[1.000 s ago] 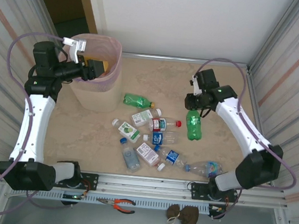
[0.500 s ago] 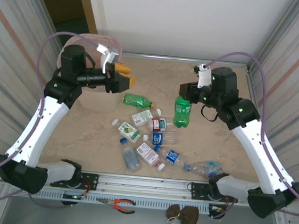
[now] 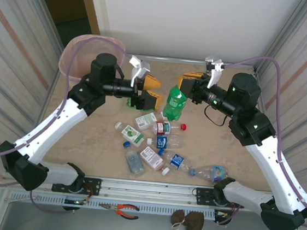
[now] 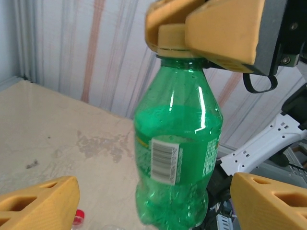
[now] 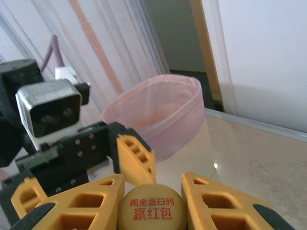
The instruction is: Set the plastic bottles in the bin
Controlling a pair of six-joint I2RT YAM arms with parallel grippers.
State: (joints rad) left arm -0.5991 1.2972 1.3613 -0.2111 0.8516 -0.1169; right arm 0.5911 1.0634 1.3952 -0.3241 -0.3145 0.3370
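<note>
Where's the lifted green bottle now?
Top view, centre: green bottle hangs by its cap from the right gripper, facing the open left gripper.

Green bottle (image 4: 177, 158) in right pincer (image 4: 178, 37)

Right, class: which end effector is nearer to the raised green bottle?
Right. The right end effector is clamped on the cap of the green bottle; the left end effector stands open close beside the bottle's body, not gripping it.
</note>
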